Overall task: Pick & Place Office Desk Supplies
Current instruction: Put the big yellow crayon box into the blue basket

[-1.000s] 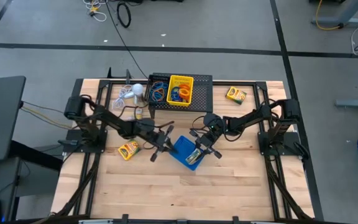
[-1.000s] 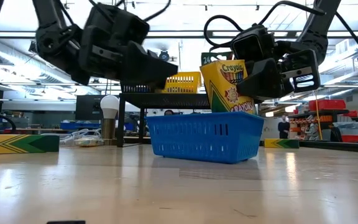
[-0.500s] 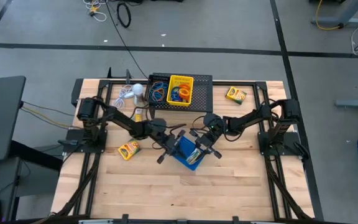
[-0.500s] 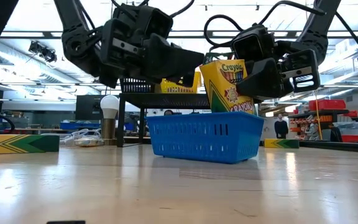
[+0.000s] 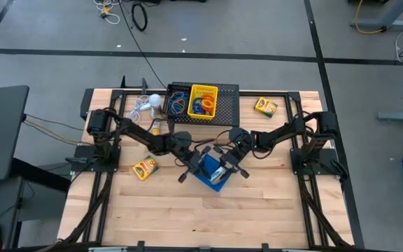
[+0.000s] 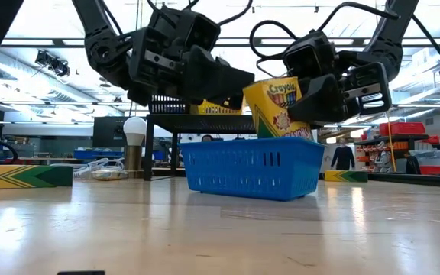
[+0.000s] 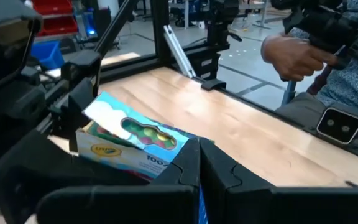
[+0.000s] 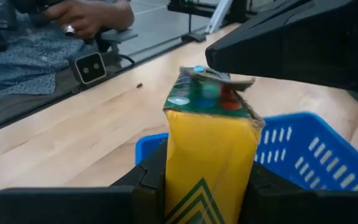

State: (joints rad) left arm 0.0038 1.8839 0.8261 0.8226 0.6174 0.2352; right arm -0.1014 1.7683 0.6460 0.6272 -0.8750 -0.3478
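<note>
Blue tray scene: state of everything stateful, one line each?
Blue tray: upright on table, crayon box inside.
Held crayon box: tilted, top flap open.
Right gripper: shut on that box.
Left gripper: jaws shut, empty, by the box top.
Yellow tray: holds rubber bands.

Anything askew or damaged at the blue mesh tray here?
Yes. The yellow crayon box held by the right gripper leans tilted in the blue mesh tray, its top flap bent open and crumpled. The shut left gripper is at its top.
</note>
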